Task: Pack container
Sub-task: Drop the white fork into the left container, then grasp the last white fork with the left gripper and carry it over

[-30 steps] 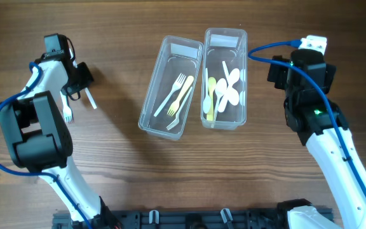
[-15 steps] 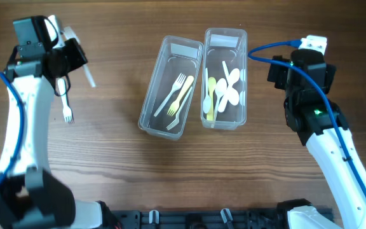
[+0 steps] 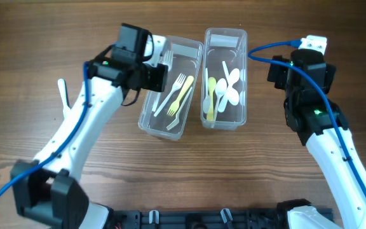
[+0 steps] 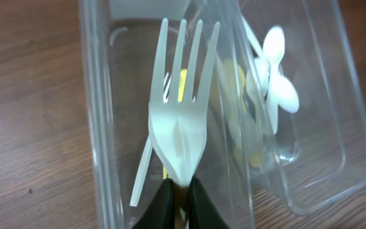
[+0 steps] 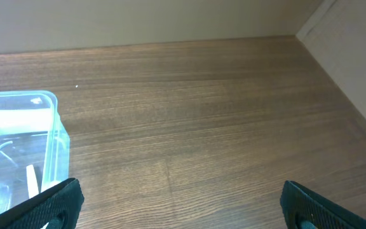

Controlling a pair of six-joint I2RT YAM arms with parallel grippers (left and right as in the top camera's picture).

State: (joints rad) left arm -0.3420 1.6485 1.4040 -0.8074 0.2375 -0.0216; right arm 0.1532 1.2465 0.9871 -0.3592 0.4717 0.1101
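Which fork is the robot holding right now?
In the middle of the wooden table sit a clear box of spoons and, on its left, a clear box of forks. Right over that one, the left pincer pinches a white fork by its handle. It is the only fork lifted up; the other forks lie flat inside.

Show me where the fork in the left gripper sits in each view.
Overhead: fork upper middle, at the left gripper, over the left box.
Left wrist: fork dead centre, tines pointing up, handle pinched at the bottom edge.
Right wrist: not in it.
Shared landmark: the spoon box, in all three views.
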